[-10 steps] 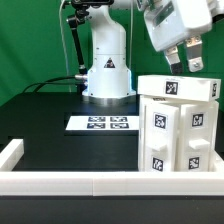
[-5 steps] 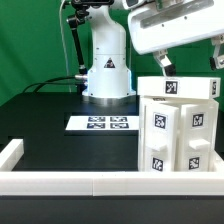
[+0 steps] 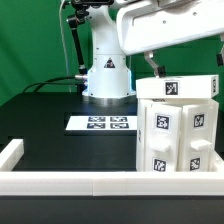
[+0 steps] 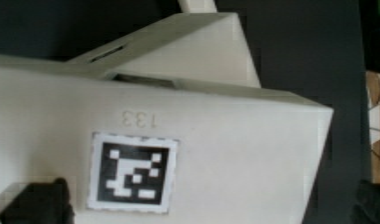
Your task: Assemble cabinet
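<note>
The white cabinet (image 3: 175,135) stands at the exterior view's right, near the front rail, with tagged panels and blocks on its front. A tagged top panel (image 3: 182,88) lies across it. My gripper (image 3: 187,66) hovers just above that panel, open wide, with one finger (image 3: 156,68) over the panel's left end and the other near its right end. In the wrist view the tagged white panel (image 4: 213,120) fills the space between the two dark fingertips of the gripper (image 4: 196,205). I cannot tell whether the fingers touch it.
The marker board (image 3: 103,124) lies flat on the black table in front of the robot base (image 3: 107,72). A low white border rail (image 3: 60,181) runs along the front and turns up the left side (image 3: 10,152).
The hand has turned from tilted to level and now spans the cabinet's top panel. The cabinet has shifted and turned slightly.
</note>
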You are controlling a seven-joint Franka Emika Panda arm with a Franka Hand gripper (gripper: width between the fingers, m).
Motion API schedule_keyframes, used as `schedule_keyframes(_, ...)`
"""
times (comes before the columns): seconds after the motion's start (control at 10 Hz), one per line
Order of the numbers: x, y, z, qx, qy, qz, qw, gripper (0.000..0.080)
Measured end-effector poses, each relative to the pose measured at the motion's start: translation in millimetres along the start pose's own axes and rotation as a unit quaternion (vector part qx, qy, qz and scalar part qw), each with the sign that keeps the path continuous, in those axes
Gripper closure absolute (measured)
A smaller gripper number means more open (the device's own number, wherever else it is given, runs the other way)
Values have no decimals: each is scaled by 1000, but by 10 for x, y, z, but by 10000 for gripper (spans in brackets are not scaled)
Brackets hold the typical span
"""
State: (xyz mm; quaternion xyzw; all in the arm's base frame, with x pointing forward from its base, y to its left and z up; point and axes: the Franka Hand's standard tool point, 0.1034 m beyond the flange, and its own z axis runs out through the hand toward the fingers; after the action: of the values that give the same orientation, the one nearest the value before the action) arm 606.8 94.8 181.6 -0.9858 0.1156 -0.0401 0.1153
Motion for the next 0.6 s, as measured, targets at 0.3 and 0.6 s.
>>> schedule_keyframes(0.3, -11, -2, 5, -26, -6, -213, 977, 2)
schedule_keyframes(0.6, -17, 99, 22, -27, -13, -297, 954, 2)
